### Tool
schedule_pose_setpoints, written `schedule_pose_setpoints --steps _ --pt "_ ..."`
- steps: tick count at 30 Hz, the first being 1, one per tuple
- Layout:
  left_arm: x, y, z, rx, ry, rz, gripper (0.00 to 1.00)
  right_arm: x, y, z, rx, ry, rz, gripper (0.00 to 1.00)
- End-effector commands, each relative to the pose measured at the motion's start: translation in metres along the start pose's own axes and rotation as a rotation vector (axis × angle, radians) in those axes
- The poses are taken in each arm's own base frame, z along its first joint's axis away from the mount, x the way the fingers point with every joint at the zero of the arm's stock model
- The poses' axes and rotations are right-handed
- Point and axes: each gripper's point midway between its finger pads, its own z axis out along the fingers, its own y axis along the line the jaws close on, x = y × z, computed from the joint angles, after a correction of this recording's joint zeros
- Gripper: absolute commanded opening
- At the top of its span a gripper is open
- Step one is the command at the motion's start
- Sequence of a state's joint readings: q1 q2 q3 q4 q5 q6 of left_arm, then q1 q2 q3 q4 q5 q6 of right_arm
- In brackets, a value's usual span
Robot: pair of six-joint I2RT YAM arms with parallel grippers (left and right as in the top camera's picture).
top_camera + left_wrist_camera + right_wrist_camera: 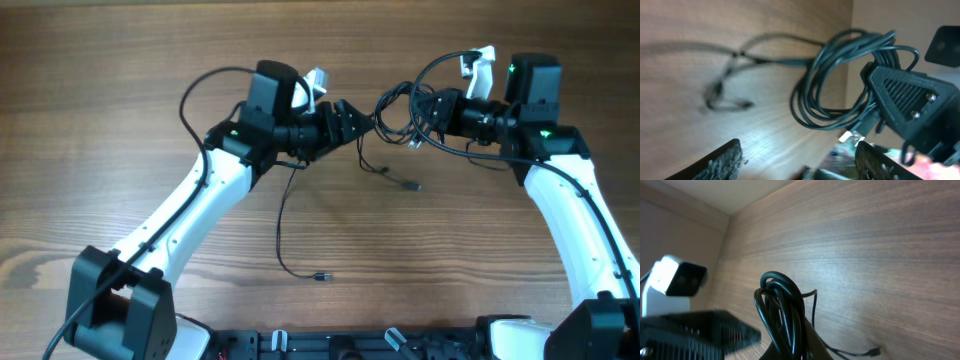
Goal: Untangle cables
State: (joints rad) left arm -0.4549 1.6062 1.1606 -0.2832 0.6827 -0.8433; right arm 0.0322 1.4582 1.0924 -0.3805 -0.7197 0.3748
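Our right pincer (428, 108) clamps the bunched cables (850, 40) over the table (120, 60) while the left pincer (362, 122), spread wide and empty, hovers beside them; we judge it should pinch one loose strand and pull slowly

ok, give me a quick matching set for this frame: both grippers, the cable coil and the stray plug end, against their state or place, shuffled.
Things:
1. left gripper
2. right gripper
3. coiled cables
4. loose plug end

States or places:
A. bunched in loops between the two grippers
B. jaws wide apart
C. lying on the table, toward the arm bases
D. jaws closed on the coil

Pairs: 1-B, 2-D, 3-A, 4-C.
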Motion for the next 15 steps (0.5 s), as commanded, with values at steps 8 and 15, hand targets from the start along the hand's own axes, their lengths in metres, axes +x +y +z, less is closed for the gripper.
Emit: schedule_pose_setpoints --steps 8,15 --pt "0.005 0.022 0.033 -0.168 -0.161 -0.398 0.52 0.020 0.032 0.030 -0.016 0.046 0.057 0.05" --pt "-0.005 0.021 0.025 -0.140 -0.191 -0.523 0.64 0.019 0.024 0.030 0.027 0.032 0.024 0.04"
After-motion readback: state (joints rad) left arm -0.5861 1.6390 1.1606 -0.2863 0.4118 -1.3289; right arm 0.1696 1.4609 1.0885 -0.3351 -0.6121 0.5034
